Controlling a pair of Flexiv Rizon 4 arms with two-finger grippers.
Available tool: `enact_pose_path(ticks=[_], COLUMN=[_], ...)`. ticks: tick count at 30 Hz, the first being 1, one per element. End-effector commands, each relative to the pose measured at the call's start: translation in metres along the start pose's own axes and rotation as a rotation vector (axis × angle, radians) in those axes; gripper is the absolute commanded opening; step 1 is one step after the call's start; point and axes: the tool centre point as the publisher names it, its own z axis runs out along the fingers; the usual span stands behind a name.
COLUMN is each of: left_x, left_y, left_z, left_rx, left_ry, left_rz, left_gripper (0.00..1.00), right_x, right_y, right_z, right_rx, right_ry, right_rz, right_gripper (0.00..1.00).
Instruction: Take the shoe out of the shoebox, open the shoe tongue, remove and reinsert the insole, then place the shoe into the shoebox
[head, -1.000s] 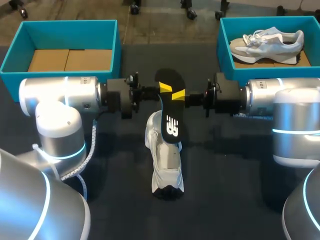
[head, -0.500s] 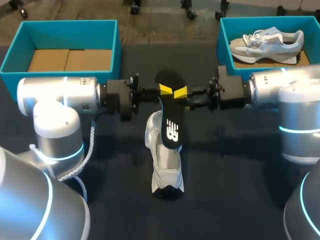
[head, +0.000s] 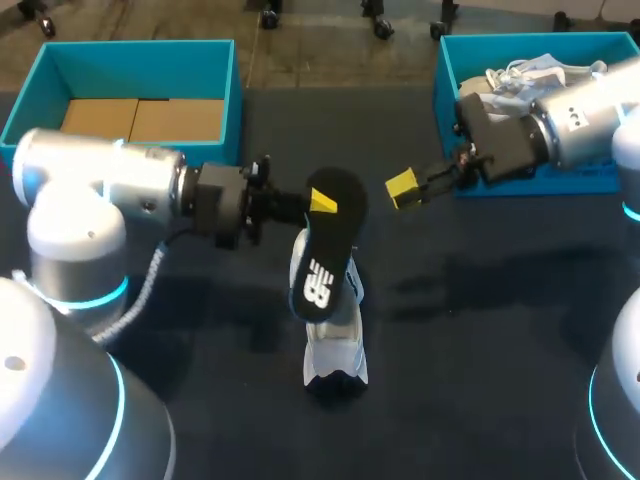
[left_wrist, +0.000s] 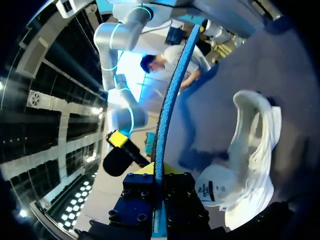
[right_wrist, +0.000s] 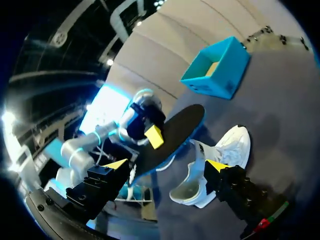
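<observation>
A black insole hangs tilted above a white shoe lying mid-table. My left gripper is shut on the insole's upper end. In the left wrist view the insole runs edge-on out from between the fingers of my left gripper, with the shoe beside it. My right gripper stands open to the right of the insole, apart from it and holding nothing. The right wrist view shows my right gripper spread wide, with the insole and the shoe ahead of it.
A teal shoebox with a cardboard floor stands at the back left. A second teal shoebox at the back right holds another pale shoe, partly hidden behind my right arm. The first box also shows in the right wrist view.
My right gripper has opened, let go of the insole and drawn back to the right. My left gripper keeps hold, and the insole's lower end has swung left.
</observation>
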Motion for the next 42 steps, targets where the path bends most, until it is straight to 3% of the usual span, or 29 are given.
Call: enact_pose_path(ticks=[1,4,11,15,16,18,28,29,30,42], left_x=[-0.007,-0.005,0.005,0.004,0.001,-0.007,-0.007,-0.004,0.001,0.025], left_y=[0.012,0.008,-0.028,-0.048,-0.057,-0.066,-0.066,-0.067,-0.073,-0.12], left_z=[-0.005,-0.002,0.01,0.016,0.018,0.019,0.019,0.021,0.022,0.022], left_rx=[0.088,0.079,0.028,-0.023,-0.014,-0.043,-0.043,-0.076,-0.047,-0.038], left_ry=[0.066,0.056,-0.004,-0.01,-0.016,0.029,0.029,0.022,0.031,-0.008], left_rz=[-0.004,-0.008,-0.057,-0.123,-0.226,-0.348,-0.348,-0.365,-0.4,-0.589], left_gripper=[0.0,0.0,0.0,0.0,0.0,0.0,0.0,0.0,0.0,0.0], right_x=[-0.006,-0.006,0.005,0.007,0.007,0.007,0.007,0.007,0.007,-0.014], right_y=[0.006,0.006,-0.009,-0.02,-0.025,-0.031,-0.031,-0.031,-0.031,-0.075], right_z=[-0.003,-0.003,-0.025,-0.034,-0.035,-0.038,-0.038,-0.038,-0.038,-0.012], right_rx=[0.085,0.085,0.224,0.194,0.181,0.175,0.175,0.175,0.175,0.35], right_ry=[0.014,0.014,-0.127,-0.232,-0.285,-0.297,-0.297,-0.297,-0.297,-0.367], right_rz=[0.001,0.001,-0.139,-0.168,-0.198,-0.208,-0.208,-0.208,-0.208,-0.31], right_gripper=[1.0,1.0,1.0,1.0,1.0,1.0,1.0,1.0,1.0,1.0])
